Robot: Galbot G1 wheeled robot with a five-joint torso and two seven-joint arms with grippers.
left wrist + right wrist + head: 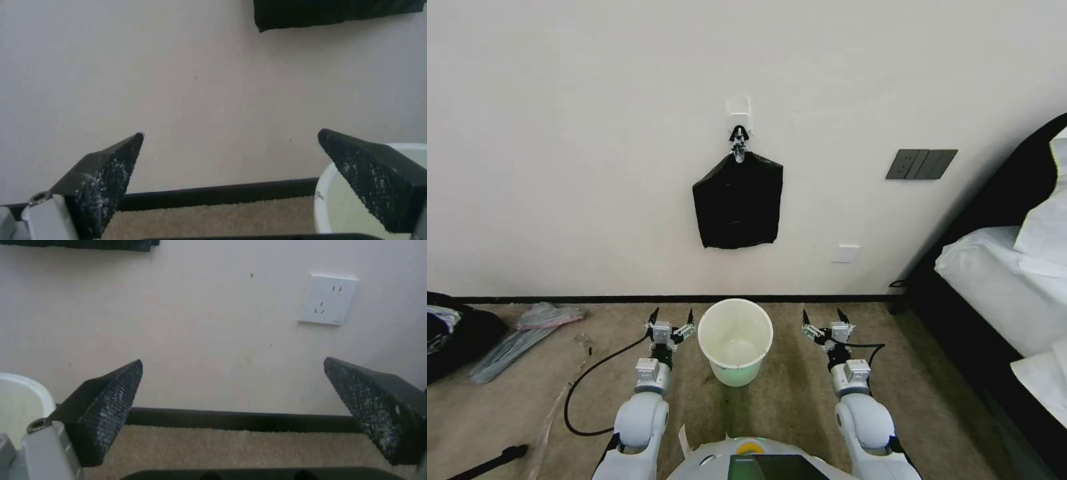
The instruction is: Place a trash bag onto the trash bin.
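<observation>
We hold both grippers, left (672,316) and right (824,316), spread wide over the carpet (794,387) at nine and three o'clock of the trash bin (735,333), facing the wall (594,133).

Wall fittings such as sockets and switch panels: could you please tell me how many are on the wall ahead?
2: a dark grey rectangular switch panel up on the wall toward the bed, and a white plastic power socket lower down, nearer the floor. Others may be hidden.

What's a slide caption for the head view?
Both grippers, left and right, open beside the unlined bin; black bags hang clipped above.
</observation>
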